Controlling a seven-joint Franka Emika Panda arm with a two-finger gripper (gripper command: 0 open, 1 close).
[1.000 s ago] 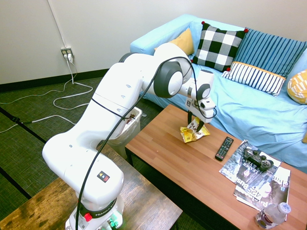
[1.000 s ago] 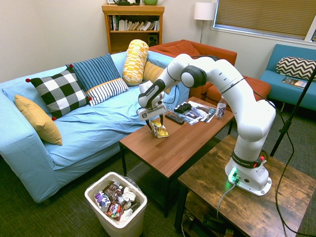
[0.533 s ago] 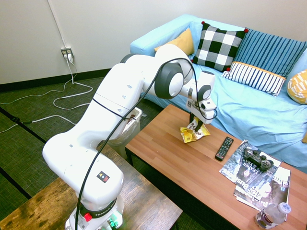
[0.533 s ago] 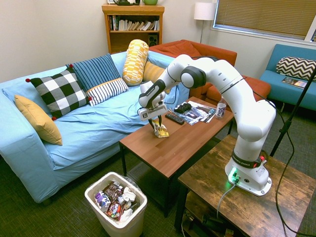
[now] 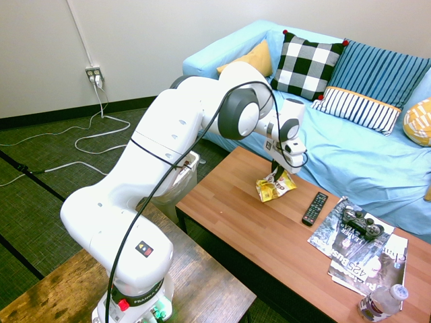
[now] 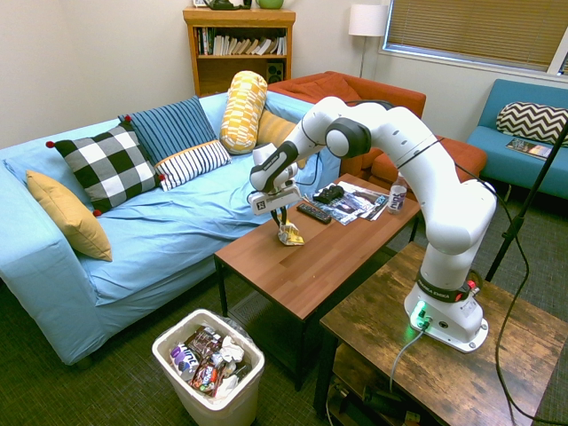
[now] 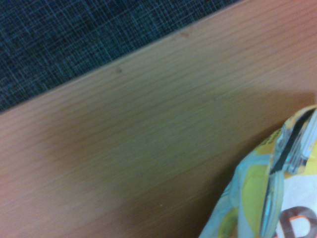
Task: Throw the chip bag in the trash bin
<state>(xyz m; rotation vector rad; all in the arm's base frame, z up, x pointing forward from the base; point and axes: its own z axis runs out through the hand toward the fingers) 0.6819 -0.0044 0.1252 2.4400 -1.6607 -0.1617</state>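
Observation:
The yellow crumpled chip bag [image 5: 275,188] [image 6: 288,235] stands on the wooden coffee table [image 5: 249,229] [image 6: 328,257] near its sofa-side edge. My gripper [image 5: 277,175] [image 6: 282,221] points down over it, fingers drawn together on the bag's top. A corner of the chip bag [image 7: 267,198] also shows in the wrist view, above the table top. The white trash bin [image 6: 171,348] with a clear liner stands on the carpet off the table's end, holding several wrappers. In the first exterior view the trash bin [image 5: 186,179] is mostly hidden behind my arm.
A black remote [image 5: 314,208] [image 6: 312,212], magazines [image 5: 367,259], a game controller [image 5: 360,223] and a water bottle [image 5: 382,303] lie further along the table. The blue sofa [image 6: 151,222] with cushions runs along the table's far side.
The fingers have closed in from wide open onto the top of the chip bag. The bag is pinched narrower and has shifted slightly with the gripper.

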